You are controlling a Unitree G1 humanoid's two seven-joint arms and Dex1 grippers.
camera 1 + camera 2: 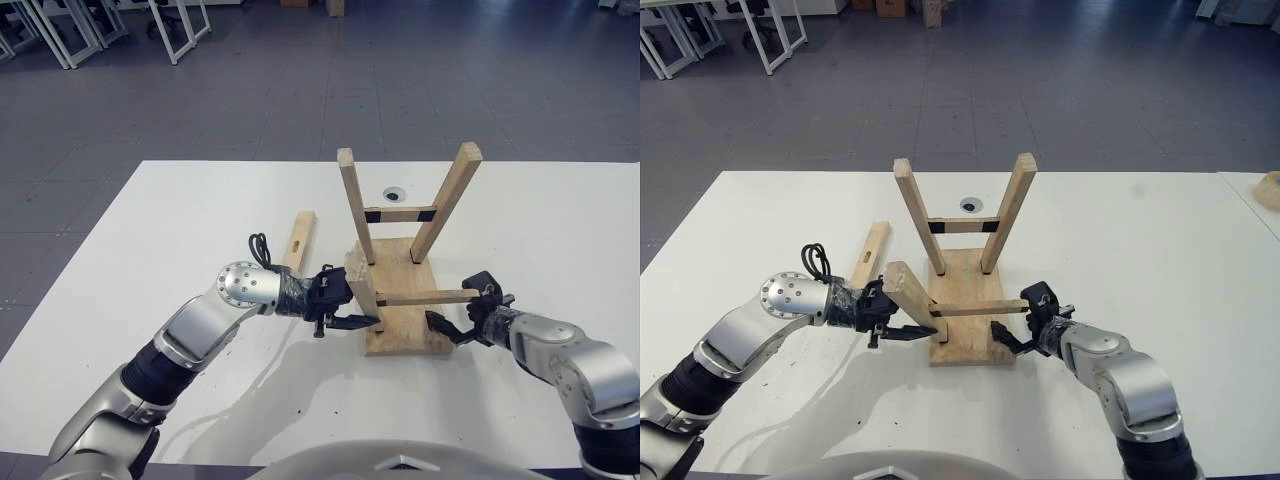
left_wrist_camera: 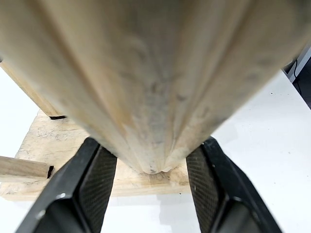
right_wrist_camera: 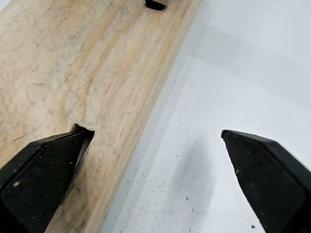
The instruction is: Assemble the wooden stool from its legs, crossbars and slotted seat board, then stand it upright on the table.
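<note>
Seat board's (image 1: 410, 325) far end is blocked by two upright legs (image 1: 355, 205) and a taped crossbar (image 1: 400, 214). A third leg (image 1: 362, 280) and low crossbar (image 1: 430, 296) fence the near half, and a loose leg (image 1: 298, 240) lies off its left. Bare table (image 1: 540, 230) to its right.

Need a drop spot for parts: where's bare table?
Free: table right of the seat board, and left of the loose leg. Crowded: near middle, where left gripper grips a tilted leg and right gripper open at the board's edge.
</note>
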